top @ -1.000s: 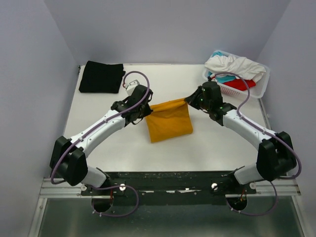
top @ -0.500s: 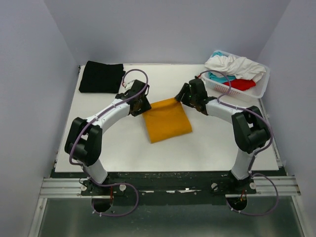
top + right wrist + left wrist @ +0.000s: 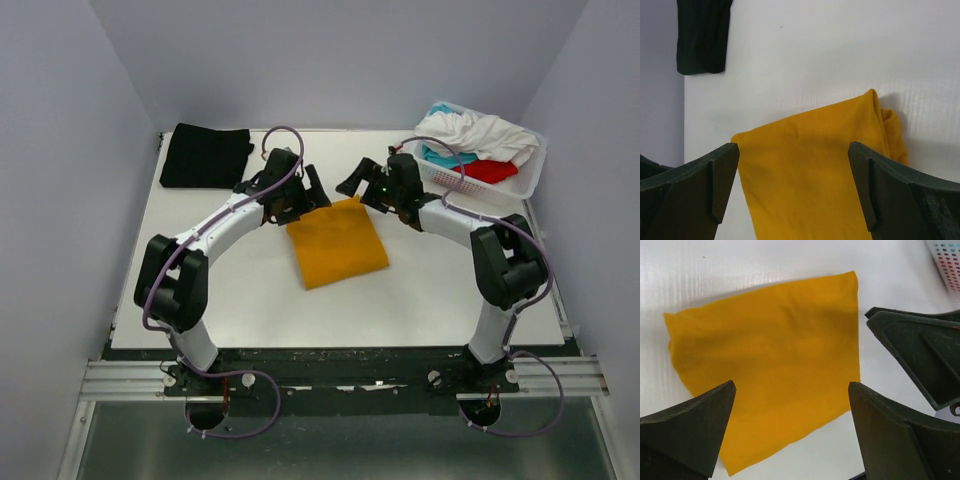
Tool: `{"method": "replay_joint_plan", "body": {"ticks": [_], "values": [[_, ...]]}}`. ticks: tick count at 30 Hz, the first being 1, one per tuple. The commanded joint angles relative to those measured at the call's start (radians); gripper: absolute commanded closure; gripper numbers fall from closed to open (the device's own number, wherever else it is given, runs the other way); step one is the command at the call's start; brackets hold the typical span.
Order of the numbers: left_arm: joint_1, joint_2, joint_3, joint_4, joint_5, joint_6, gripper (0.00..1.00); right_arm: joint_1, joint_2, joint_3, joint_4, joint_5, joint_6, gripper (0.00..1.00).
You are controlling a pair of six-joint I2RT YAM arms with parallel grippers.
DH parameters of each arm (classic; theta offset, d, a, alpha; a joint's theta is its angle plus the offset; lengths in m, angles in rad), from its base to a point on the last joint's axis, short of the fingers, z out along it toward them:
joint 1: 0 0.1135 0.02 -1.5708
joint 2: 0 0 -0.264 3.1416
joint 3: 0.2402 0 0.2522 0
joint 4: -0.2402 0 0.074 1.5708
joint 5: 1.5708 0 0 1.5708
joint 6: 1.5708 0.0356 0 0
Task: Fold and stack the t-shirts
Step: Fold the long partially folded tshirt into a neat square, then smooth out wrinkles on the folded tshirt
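Observation:
A mustard-orange t-shirt (image 3: 336, 242) lies folded flat in the middle of the table. My left gripper (image 3: 306, 192) hangs open just above its far left corner, holding nothing. At the far right corner my right gripper (image 3: 360, 184) is also open and empty. The left wrist view has the orange shirt (image 3: 770, 355) spread below the open left gripper (image 3: 791, 390). Seen from the right wrist, the same shirt (image 3: 810, 170) lies under the open right gripper (image 3: 792, 150). A folded black t-shirt (image 3: 205, 155) sits at the far left corner.
A white lattice basket (image 3: 535, 165) stands at the far right and holds a crumpled white shirt (image 3: 475, 130), a teal one (image 3: 437, 155) and a red one (image 3: 485, 172). Purple walls close in on three sides.
Both grippers were shut on the orange shirt's far corners and have opened and let go. The shirt's far edge has settled flat on the table, and both grippers have come down slightly.

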Motion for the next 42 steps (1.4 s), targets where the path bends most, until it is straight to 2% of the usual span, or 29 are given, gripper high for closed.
{"method": "replay_joint_plan", "body": {"ticks": [1, 5, 8, 12, 17, 19, 24, 29, 32, 38, 42], "values": [[0.02, 0.109, 0.052, -0.009, 0.069, 0.03, 0.02, -0.002, 0.107, 0.028, 0.096, -0.149, 0.053, 0.0], [0.055, 0.187, 0.045, 0.029, 0.047, 0.023, 0.01, -0.004, 0.211, 0.042, 0.137, -0.065, 0.055, 0.0], [0.078, 0.258, 0.07, 0.018, 0.065, 0.02, 0.01, -0.004, 0.242, -0.014, 0.204, -0.032, 0.061, 0.0], [0.081, 0.318, 0.099, 0.026, 0.087, 0.011, 0.01, -0.003, 0.219, -0.193, 0.4, -0.017, 0.128, 0.0], [0.08, 0.291, 0.117, 0.009, 0.081, 0.033, 0.01, -0.004, 0.106, -0.365, 0.473, 0.006, 0.185, 0.0], [0.079, 0.252, 0.096, 0.016, 0.078, 0.045, 0.01, -0.005, 0.066, -0.365, 0.431, 0.025, 0.159, 0.0], [0.075, 0.121, 0.054, -0.006, 0.057, 0.131, 0.01, -0.005, -0.023, -0.23, 0.229, 0.058, 0.028, 0.0], [0.067, -0.036, -0.03, -0.042, -0.015, 0.23, 0.01, -0.005, -0.153, -0.277, 0.183, 0.14, -0.017, 0.0], [0.069, -0.032, -0.038, -0.101, -0.055, 0.256, 0.01, -0.005, -0.248, -0.359, 0.141, 0.19, -0.021, 0.0], [0.068, 0.054, -0.037, -0.114, 0.0, 0.261, 0.01, -0.005, -0.442, -0.484, 0.068, 0.279, -0.014, 0.0], [0.067, 0.101, -0.052, -0.117, 0.004, 0.235, 0.1, -0.005, -0.507, -0.498, 0.044, 0.289, -0.014, 0.0]]}}
